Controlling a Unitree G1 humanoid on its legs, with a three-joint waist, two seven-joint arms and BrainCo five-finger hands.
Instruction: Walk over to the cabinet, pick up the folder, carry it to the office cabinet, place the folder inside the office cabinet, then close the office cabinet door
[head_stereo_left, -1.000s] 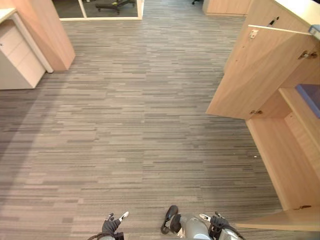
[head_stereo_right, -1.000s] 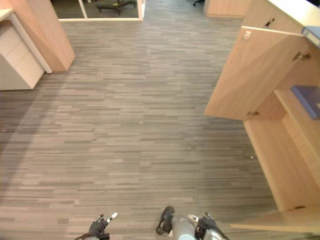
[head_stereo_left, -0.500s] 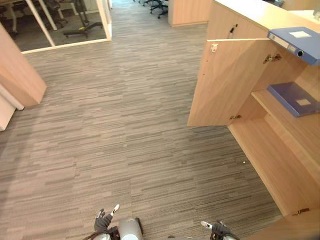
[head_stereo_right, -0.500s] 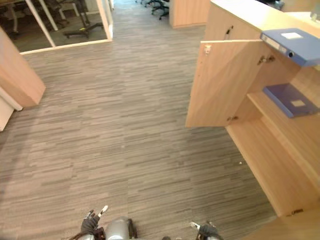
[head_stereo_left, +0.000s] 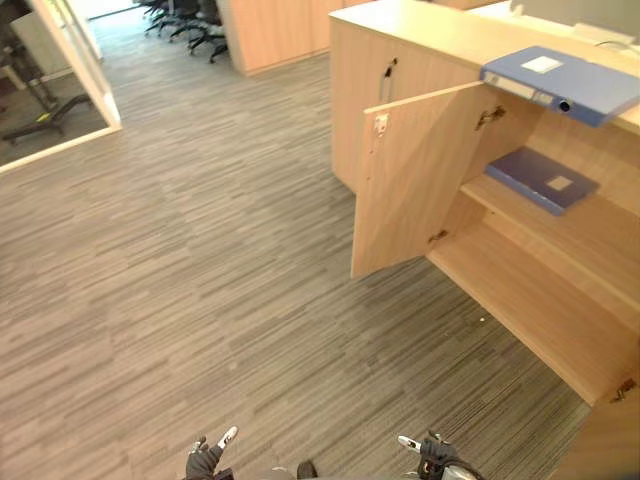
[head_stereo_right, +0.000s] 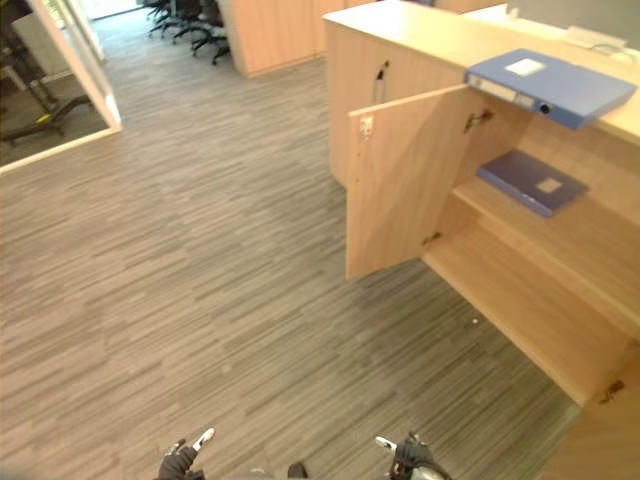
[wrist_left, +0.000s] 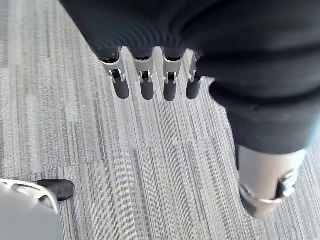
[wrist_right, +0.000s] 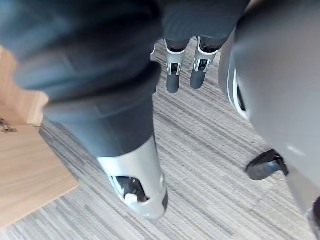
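A blue folder (head_stereo_left: 560, 85) lies flat on top of the wooden cabinet (head_stereo_left: 420, 45), jutting over its front edge above the open compartment. A second folder (head_stereo_left: 540, 178) rests on the shelf (head_stereo_left: 600, 235) inside. The cabinet door (head_stereo_left: 410, 180) stands swung wide over the striped carpet floor (head_stereo_left: 200, 250). The left hand (head_stereo_left: 205, 460) and right hand (head_stereo_left: 432, 462) hang empty, fingers straight and relaxed, well apart from the cabinet.
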